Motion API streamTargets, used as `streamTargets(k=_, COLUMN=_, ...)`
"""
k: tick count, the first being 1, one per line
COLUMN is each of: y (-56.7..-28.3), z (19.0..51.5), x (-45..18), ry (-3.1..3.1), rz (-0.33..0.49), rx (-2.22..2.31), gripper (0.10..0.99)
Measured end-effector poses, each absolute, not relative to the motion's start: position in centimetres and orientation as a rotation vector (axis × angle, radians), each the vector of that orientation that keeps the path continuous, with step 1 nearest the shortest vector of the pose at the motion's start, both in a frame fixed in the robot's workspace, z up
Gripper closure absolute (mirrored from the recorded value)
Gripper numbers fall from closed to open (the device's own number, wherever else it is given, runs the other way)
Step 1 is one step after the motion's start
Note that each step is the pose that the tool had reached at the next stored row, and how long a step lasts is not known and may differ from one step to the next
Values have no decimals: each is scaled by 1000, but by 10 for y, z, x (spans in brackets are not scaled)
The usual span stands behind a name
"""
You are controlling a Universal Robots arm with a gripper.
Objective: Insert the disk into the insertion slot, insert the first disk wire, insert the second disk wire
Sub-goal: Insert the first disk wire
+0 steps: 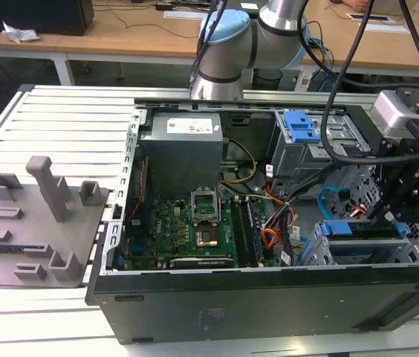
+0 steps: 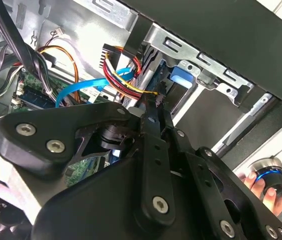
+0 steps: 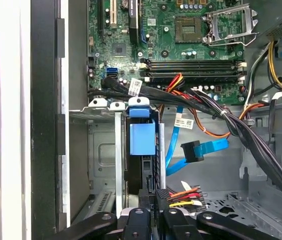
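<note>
Slotted metal bench point(image 1: 68, 119) under an open computer case point(image 1: 269, 305); at the exterior view's lower right the disk point(image 1: 362, 229) sits in the insertion slot point(image 1: 315, 254). By it the gripper point(image 3: 153, 202) pinches the multicoloured wire plug point(image 3: 162, 193); the blue cable point(image 3: 197, 150) lies loose, left to do.

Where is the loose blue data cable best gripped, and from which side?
Probably at the connector of the blue data cable, not its thin flat ribbon: the block gives firm faces. It hangs free beside the disk, so come from the open side of the case, where the gripper, shut on the power plug, is.
</note>
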State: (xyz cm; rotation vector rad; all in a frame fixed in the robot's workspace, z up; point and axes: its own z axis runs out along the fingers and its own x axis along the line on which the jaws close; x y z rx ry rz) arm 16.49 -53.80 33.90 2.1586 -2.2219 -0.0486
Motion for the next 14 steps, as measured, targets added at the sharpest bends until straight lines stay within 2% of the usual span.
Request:
streamTargets(k=13, y=-538, z=336, x=169, ry=-2221, rz=-53, rx=2158, gripper=910)
streamTargets(k=14, y=-538, z=336, x=169, ry=-2220, rz=-52, rx=2158, gripper=847)
